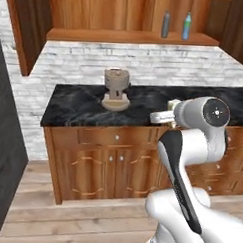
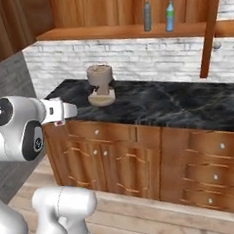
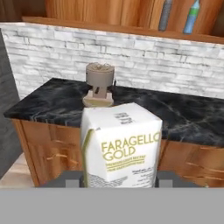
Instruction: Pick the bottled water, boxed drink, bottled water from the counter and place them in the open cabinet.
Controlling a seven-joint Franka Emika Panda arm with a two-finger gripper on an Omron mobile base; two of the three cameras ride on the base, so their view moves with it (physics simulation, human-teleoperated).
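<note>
Carton (image 3: 120,146) sits between my jaws, gripped at its lower sides, and in the hand view it takes up the 6 o'clock middle, cream-white with "FARAGELLO GOLD" printed in yellow and a yellow strip down its left edge. That print can be read from the hand camera alone. In the left base view I catch just a pale sliver of the carton (image 1: 173,104) past my wrist at about 3 o'clock, above the table's front edge; whether it touches the table (image 1: 84,109) I cannot tell from there.

Both bottles stand upright on the cabinet shelf (image 1: 97,36), close together but apart. The grey bottle (image 1: 165,25) is on the left, the blue bottle (image 1: 186,26) with its green cap on the right. From the left base they are at 1 o'clock; from the right base the grey one (image 2: 147,17) and the blue one (image 2: 169,16) also sit near 1 o'clock; in the hand view they are cut off at the top edge, around 1 o'clock.

A brown grinder-like appliance (image 1: 116,90) stands on the black marble table, toward its left end, at 12 o'clock of the carton in the hand view. The right base view adds the long stretch of table to the right and drawer fronts (image 2: 208,166) with silver knobs below it.
</note>
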